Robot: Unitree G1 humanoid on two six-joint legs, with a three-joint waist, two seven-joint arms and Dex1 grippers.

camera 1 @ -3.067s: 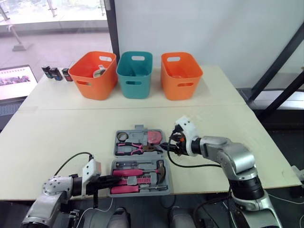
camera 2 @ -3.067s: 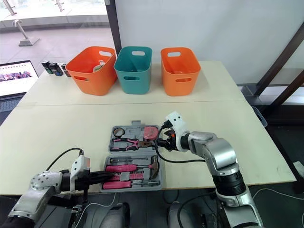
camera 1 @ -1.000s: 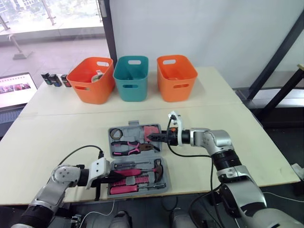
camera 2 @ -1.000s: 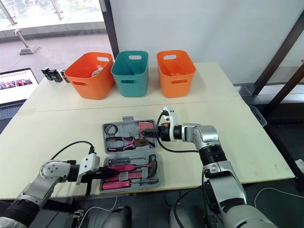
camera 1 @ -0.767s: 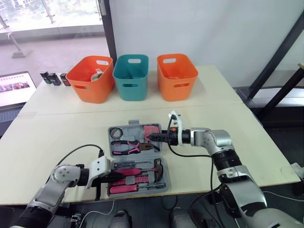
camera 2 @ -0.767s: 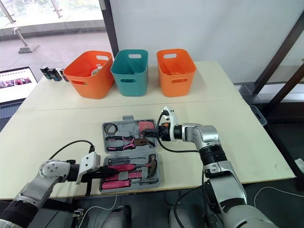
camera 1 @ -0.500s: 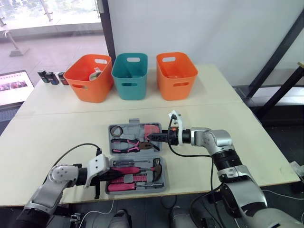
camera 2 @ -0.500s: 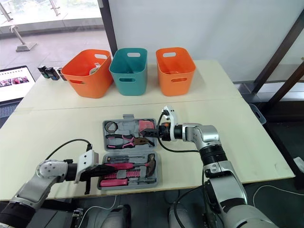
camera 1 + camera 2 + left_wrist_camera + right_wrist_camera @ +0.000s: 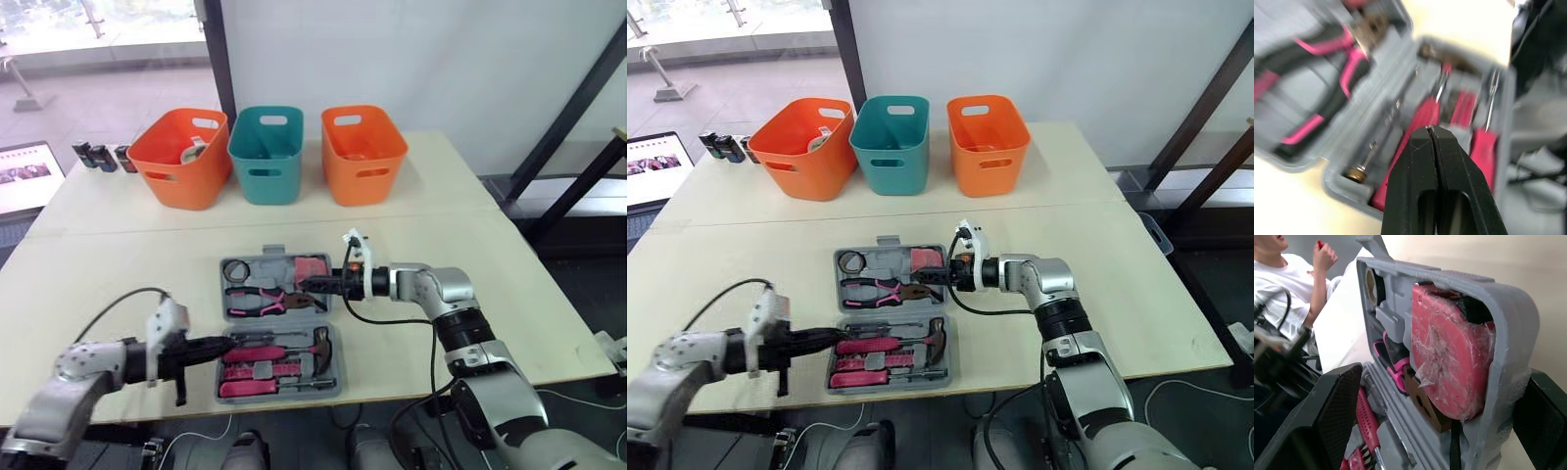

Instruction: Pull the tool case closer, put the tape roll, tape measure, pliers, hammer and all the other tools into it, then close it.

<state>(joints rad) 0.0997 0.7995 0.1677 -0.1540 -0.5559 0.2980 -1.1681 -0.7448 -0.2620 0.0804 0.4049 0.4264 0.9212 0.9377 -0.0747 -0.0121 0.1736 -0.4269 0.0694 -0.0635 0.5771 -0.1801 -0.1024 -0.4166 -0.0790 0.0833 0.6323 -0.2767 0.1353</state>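
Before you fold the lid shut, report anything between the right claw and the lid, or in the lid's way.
Nothing visible separates the right claw from the lid; its open fingers straddle the lid's right edge. The shut left claw reaches the near half at its left edge and might be in the way.

Pale table [image 9: 118,264] noted, seam seen across top. White wall [image 9: 421,59] recorded behind. Window [image 9: 98,24] with dark post [image 9: 214,59] seen far left, daylight admitted. Grey floor [image 9: 78,108] seen beyond glass. Dark diagonal beams [image 9: 573,117] noted right.
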